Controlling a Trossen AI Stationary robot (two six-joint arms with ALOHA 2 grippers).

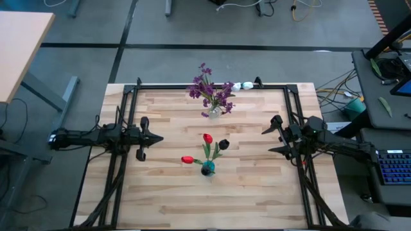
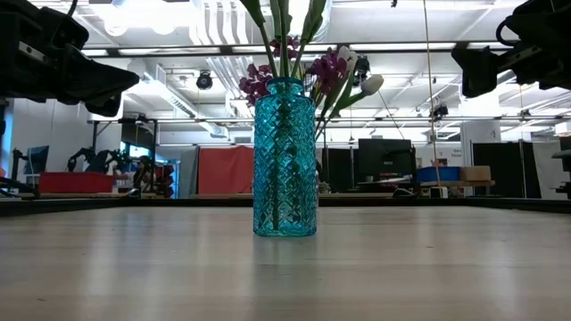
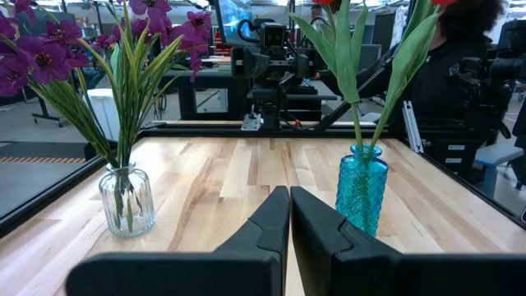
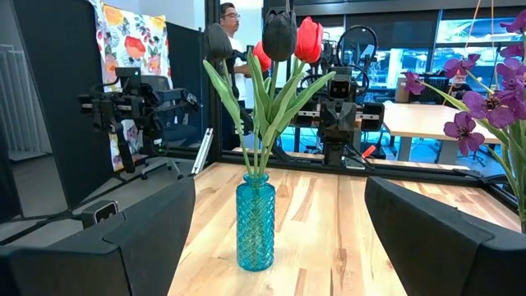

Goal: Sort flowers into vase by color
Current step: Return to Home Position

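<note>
A teal glass vase [image 1: 207,169] stands mid-table on its base and holds two red tulips [image 1: 207,137] and two near-black blooms [image 1: 223,145]. A clear glass vase [image 1: 214,113] nearer the far edge holds purple flowers [image 1: 209,90]. White buds [image 1: 241,85] show beside the purple heads by the far edge; where their stems end I cannot tell. My left gripper [image 1: 160,137] is shut, left of the teal vase [image 3: 362,197]. My right gripper [image 1: 266,141] is open, right of the teal vase [image 4: 256,222]. Both hover off the table, touching nothing.
A dark metal frame [image 1: 192,86] runs along the table's far, left and right edges. Bare wood lies between each gripper and the vases, and along the near edge. A person [image 4: 230,33] stands in the room beyond the table's left side.
</note>
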